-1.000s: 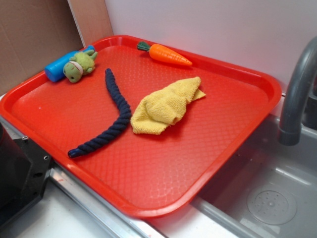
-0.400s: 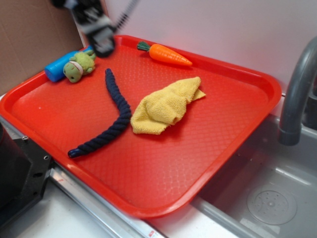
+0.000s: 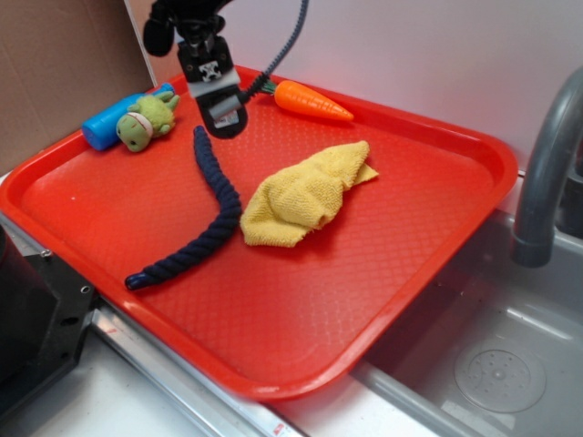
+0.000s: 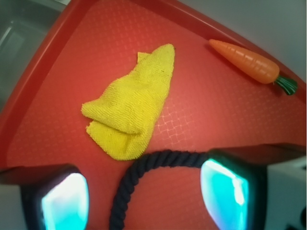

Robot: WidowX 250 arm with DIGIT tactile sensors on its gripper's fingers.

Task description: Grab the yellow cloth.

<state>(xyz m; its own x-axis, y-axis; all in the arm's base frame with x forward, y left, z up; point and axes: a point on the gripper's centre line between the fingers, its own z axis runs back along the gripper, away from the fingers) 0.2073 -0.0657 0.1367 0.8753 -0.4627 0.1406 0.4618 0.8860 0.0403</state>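
From the exterior view, my hand [image 3: 221, 116] hangs over the back left part of the red tray [image 3: 437, 237], above the top end of the dark rope [image 3: 212, 211]. Nothing is in it. From this angle I cannot tell how wide my fingers stand. The cloth [image 3: 305, 194] lies crumpled near the middle of the tray, just right of the rope and touching or nearly touching its bend, with one corner pointing toward the carrot [image 3: 308, 98] at the back rim. The plush frog [image 3: 146, 121] leans on a blue cylinder [image 3: 109, 116] at the left rim, well apart from the cloth.

From the wrist view, my two fingers [image 4: 64, 201] sit wide apart at the bottom of the picture with only tray and a loop of rope [image 4: 144, 177] between them, so the hand is open and empty. The cloth [image 4: 132, 108] lies ahead of me, beyond the rope, untouched and not yet under my fingers. The carrot [image 4: 247, 67] is off to the upper right.

I judge the task barely begun: I have yet to get over the cloth, come down on it, close and lift. The rope so near its edge could get pinched along with it.
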